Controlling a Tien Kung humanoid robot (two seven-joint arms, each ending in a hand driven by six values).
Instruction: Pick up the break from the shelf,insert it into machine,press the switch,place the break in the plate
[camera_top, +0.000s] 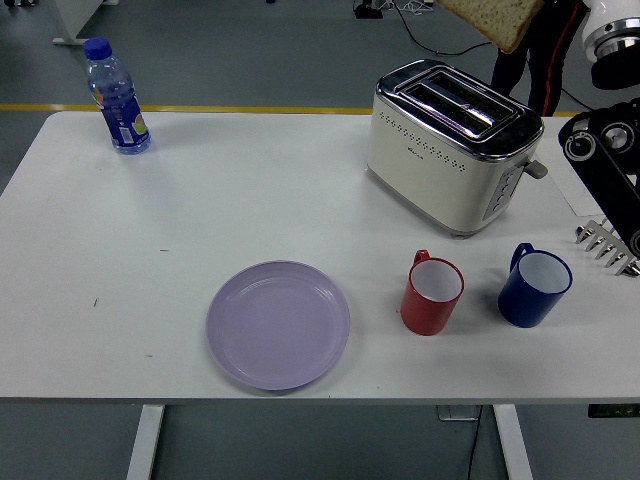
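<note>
- Far left corner of the white table (200, 200): a blue-capped water bottle (117, 97) stands upright, well apart from everything else
- Near the front edge, left of centre: a lavender plate (279, 323), nothing on it
- Right of the plate: a red mug (432, 293), handle turned away from me
- Behind the mug, toward the far right: a cream and chrome toaster (451, 143), set at an angle, both slots showing bare
- Above the toaster, at the very top edge: a slice of bread (496, 16) hangs in the air, only its lower corner in sight, clear of the slots
- Right of the red mug: a blue mug (534, 287), close by but not touching
- Right edge: the robot's right arm (610, 150), black joints and white wrist; the hand itself is cut off, so I cannot tell how its fingers sit
</note>
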